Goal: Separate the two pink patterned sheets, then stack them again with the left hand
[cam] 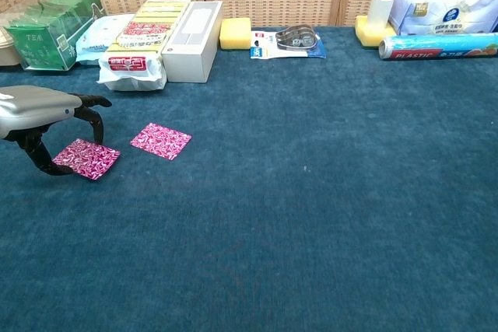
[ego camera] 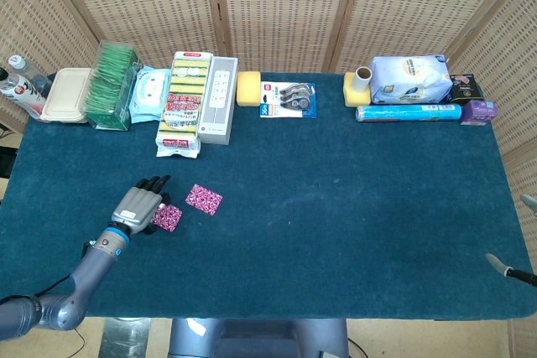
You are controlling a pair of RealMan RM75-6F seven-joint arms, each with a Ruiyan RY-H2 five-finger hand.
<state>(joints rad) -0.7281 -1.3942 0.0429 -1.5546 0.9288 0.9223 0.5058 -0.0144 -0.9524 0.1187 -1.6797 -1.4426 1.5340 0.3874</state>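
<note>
Two pink patterned sheets lie apart on the blue table cloth. One sheet [ego camera: 204, 199] [cam: 161, 141] lies flat and free. The other sheet [ego camera: 167, 217] [cam: 87, 159] lies a little to its left, under my left hand [ego camera: 138, 204] [cam: 43, 114]. That hand arches over it, with the thumb at its near left corner and the fingertips [cam: 98, 124] at its far edge, holding it against the cloth. Of my right hand [ego camera: 510, 268] only thin grey tips show at the table's right edge in the head view.
Along the back edge stand a green tea box [cam: 48, 27], a wipes pack [cam: 101, 35], a sponge pack [cam: 142, 40], a white box [cam: 191, 40], a yellow sponge [cam: 235, 33], a tape pack [cam: 288, 40], a foil roll [cam: 438, 45] and a white bag [cam: 447, 7].
</note>
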